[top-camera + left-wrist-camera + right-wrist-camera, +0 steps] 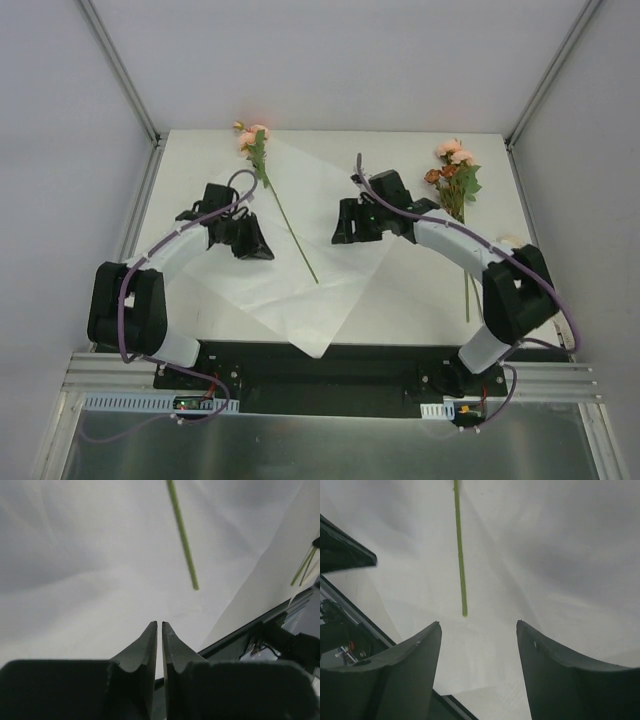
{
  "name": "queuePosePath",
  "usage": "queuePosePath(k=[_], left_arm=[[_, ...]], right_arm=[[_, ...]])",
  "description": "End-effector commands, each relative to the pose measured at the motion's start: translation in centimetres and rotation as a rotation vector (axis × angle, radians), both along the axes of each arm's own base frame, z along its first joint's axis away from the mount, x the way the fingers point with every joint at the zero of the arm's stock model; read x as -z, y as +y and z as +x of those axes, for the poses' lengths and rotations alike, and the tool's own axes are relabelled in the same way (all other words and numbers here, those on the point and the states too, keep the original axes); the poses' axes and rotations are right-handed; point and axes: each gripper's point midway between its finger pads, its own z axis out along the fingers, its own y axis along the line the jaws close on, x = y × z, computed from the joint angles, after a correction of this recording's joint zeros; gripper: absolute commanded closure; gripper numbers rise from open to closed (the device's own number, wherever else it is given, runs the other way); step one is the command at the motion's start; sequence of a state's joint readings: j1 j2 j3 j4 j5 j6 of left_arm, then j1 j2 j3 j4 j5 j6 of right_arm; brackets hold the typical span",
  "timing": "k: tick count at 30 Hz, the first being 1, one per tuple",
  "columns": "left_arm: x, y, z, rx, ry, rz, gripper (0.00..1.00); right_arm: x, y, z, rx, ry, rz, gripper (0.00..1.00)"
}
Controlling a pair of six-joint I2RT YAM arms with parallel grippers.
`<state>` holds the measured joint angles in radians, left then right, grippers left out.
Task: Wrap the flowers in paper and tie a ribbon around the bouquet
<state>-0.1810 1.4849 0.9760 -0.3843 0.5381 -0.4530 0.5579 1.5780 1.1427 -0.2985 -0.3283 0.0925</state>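
The white paper [300, 300] lies as a diamond on the table, its near corner hanging over the front edge. A single pink flower [256, 137] rests on it, its thin green stem [295, 235] running toward me. The other flowers [455, 175] lie in a bunch on the bare table at the right. My left gripper [260, 248] hovers over the paper [100, 555] left of the stem [182, 535]; its jaws [159, 623] are shut to a hairline slit with nothing seen between them. My right gripper [342, 228] stands open [478, 622] above the paper [545, 555], the stem's end [464, 611] just beyond its fingertips. The ribbon is not clearly in view.
White walls and metal posts [120, 70] enclose the white table [420, 300] at back and sides. The black base rail [330, 365] runs along the near edge, under the paper's overhanging corner. The right arm's elbow [515, 285] sits beside the bunch's stems [467, 295].
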Motion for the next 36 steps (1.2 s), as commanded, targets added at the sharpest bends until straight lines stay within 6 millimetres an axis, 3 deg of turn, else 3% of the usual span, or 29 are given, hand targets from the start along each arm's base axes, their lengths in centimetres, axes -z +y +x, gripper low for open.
queuePosePath(k=[1, 8, 14, 18, 27, 36], left_arm=[[3.6, -1.1, -3.5, -0.008, 0.048, -0.004, 0.96], [6.1, -1.7, -5.3, -0.014, 0.088, 0.044, 1.00], [8.2, -1.9, -6.2, -0.025, 0.150, 0.044, 1.00], [9.3, -2.0, -6.8, -0.020, 0.179, 0.050, 1.00], [9.8, -2.3, -7.5, -0.022, 0.199, 0.041, 1.00], [10.2, -2.7, -8.1, -0.021, 0.211, 0.031, 1.00]], right_arm=[[0.4, 5.8, 1.2, -0.052, 0.041, 0.142, 0.41], [4.5, 9.5, -0.5, -0.114, 0.169, 0.186, 0.63], [7.1, 9.9, -1.7, -0.116, 0.224, 0.162, 0.64], [7.9, 10.3, -2.2, -0.119, 0.246, 0.153, 0.72], [9.5, 10.1, -2.8, -0.134, 0.236, 0.087, 0.70], [8.1, 12.3, -3.5, -0.132, 0.260, 0.175, 0.72]])
